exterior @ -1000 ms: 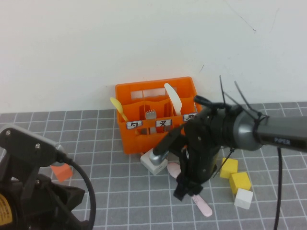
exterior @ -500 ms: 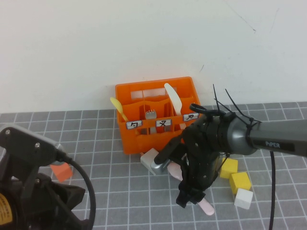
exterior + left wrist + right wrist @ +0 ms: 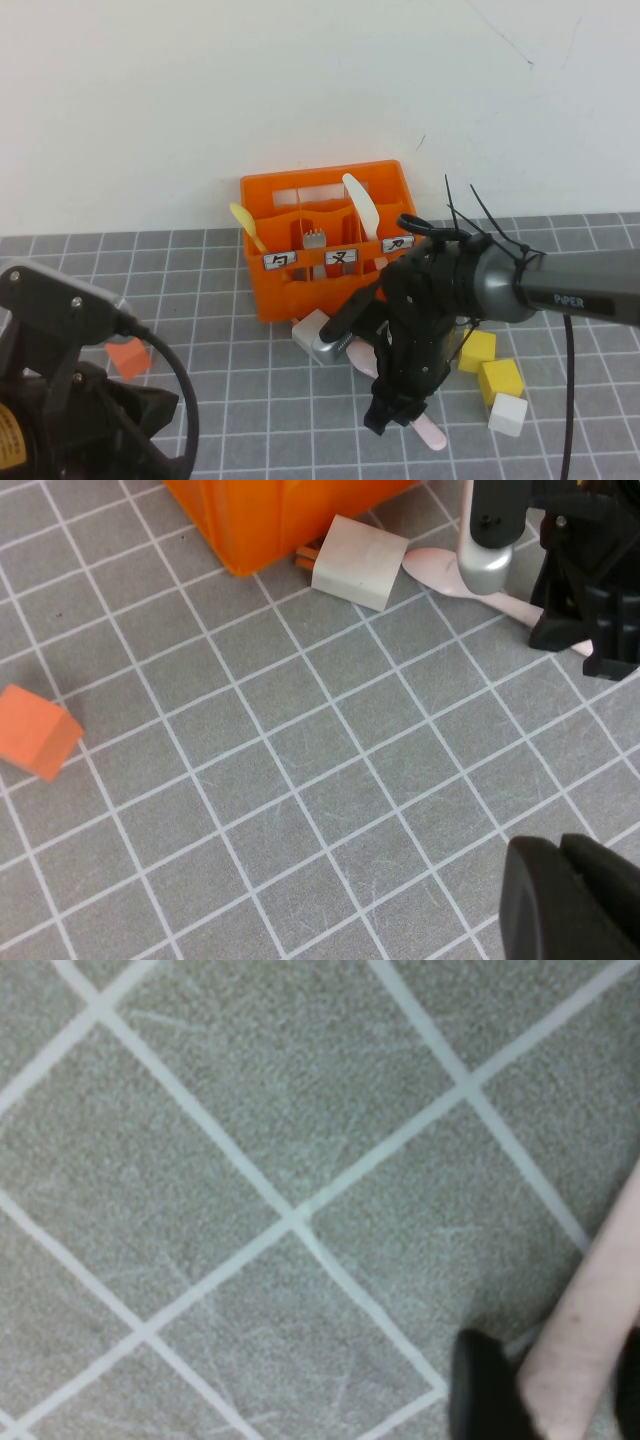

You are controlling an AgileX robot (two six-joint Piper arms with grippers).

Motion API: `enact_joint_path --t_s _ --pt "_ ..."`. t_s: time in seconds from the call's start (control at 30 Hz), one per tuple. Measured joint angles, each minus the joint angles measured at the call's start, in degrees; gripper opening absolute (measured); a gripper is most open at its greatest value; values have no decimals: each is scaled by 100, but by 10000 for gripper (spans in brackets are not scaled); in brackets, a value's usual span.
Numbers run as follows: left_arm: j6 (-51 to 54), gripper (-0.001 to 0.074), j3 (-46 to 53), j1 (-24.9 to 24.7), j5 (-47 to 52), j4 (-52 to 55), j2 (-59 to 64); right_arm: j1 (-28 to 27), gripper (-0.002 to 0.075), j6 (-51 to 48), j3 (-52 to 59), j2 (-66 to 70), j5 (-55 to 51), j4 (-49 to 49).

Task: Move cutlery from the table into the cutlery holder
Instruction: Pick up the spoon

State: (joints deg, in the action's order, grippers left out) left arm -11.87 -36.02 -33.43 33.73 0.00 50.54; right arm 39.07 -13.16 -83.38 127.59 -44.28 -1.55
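The pale pink spoon (image 3: pixel 430 432) lies flat on the grey gridded table (image 3: pixel 250 400), in front of the orange cutlery holder (image 3: pixel 300 285). My right gripper (image 3: pixel 392 415) is down at the table with its fingers half open around the spoon's handle (image 3: pixel 590 1300); one black finger (image 3: pixel 482 1390) presses its side. The white knife (image 3: pixel 360 205) stands in the holder's right-hand compartment. My left gripper (image 3: pixel 565 860) is shut and empty, hovering well above the table at the near left. The left wrist view shows the spoon (image 3: pixel 440 568) and the right gripper (image 3: pixel 590 630).
A grey-white block (image 3: pixel 318 335) lies at the holder's front, touching the spoon's bowl. Two yellow blocks (image 3: pixel 490 365) and a white block (image 3: pixel 508 413) sit right of the right gripper. An orange block (image 3: pixel 128 357) lies at the left. A yellow spoon (image 3: pixel 247 226) and a grey fork (image 3: pixel 314 238) stand in the holder.
My right gripper has come down and slightly forward onto the pink spoon's handle; over the last half second it barely moved. The left arm has stayed still.
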Motion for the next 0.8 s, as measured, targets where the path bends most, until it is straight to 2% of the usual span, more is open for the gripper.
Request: enact_joint_path --t_s 0.17,0.23,0.53,0.8 --pt "-20 0 0 0 -9 0 0 0 430 0 0 0 -22 11" --pt "-20 0 0 0 -23 0 0 0 449 0 0 0 -22 11" --pt "-10 -1 0 0 -23 0 0 0 399 -321 0 0 -32 11" --pt "1 -1 0 0 -23 0 0 0 391 -345 -19 75 100 43"
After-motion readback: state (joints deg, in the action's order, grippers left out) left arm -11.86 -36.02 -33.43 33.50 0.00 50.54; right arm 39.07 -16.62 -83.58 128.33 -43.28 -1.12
